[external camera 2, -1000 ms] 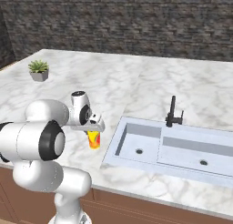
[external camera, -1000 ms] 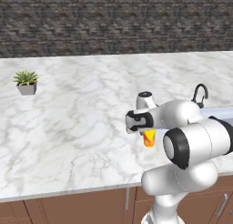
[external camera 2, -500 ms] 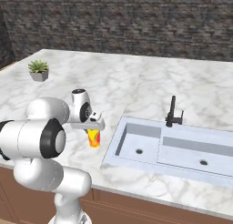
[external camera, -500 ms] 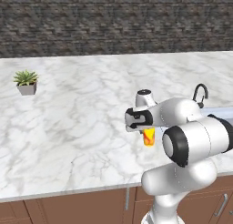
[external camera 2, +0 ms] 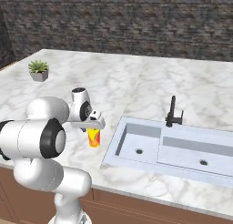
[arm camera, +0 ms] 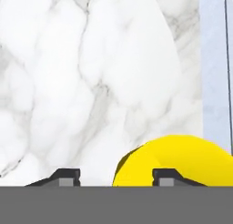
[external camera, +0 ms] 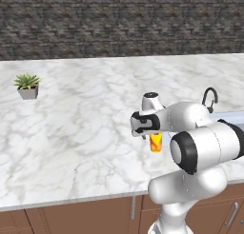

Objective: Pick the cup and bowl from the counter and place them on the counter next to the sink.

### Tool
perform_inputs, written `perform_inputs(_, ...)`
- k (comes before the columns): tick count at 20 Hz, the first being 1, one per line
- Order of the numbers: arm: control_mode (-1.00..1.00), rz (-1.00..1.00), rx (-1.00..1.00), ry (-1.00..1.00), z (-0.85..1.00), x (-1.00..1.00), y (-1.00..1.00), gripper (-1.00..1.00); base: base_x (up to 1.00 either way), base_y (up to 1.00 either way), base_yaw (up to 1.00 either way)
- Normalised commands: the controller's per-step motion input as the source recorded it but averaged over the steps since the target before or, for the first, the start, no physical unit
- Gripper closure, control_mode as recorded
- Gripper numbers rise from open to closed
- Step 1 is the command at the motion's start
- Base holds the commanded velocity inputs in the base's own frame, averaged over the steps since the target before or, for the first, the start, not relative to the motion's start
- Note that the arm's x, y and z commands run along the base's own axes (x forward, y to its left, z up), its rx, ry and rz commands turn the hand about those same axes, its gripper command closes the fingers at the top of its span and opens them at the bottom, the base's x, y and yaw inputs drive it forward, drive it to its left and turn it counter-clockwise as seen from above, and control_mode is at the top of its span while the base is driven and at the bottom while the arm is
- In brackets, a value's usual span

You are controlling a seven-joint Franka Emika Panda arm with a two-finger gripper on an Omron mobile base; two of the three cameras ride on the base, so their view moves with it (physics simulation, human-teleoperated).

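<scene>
since a second ago the gripper [arm camera: 113, 177] has spread, releasing the cup [external camera: 156, 143] (beside the sink [external camera 2: 136, 141]); lift straight up, avoiding the rim.

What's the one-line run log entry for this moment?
gripper: open | cup: upright on counter, beside sink | bowl: pending

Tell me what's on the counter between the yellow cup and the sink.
Nothing: in the right base view, only bare marble counter lies between the cup and the sink rim.
</scene>
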Motion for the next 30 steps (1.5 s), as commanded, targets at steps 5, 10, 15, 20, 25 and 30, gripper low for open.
perform_inputs(5,-1.0,0.0,0.0,-0.12,0.05,-0.09,-0.03,-1.0,0.0,0.0,0.0)
perform_inputs(10,-1.0,0.04,0.04,-0.27,0.39,-0.38,-0.08,-1.0,0.0,0.0,0.0)
perform_inputs(15,-1.0,0.07,0.06,-0.23,0.46,-0.43,-0.06,-1.0,0.0,0.0,0.0)
perform_inputs(20,-1.0,0.08,0.07,-0.06,0.32,-0.63,-0.13,-1.0,0.0,0.0,0.0)
perform_inputs(25,-1.0,0.04,0.04,0.2,0.51,-0.63,-0.24,-1.0,0.0,0.0,0.0)
perform_inputs(30,-1.0,0.0,0.02,0.37,0.68,-0.49,-0.22,-1.0,0.0,0.0,0.0)
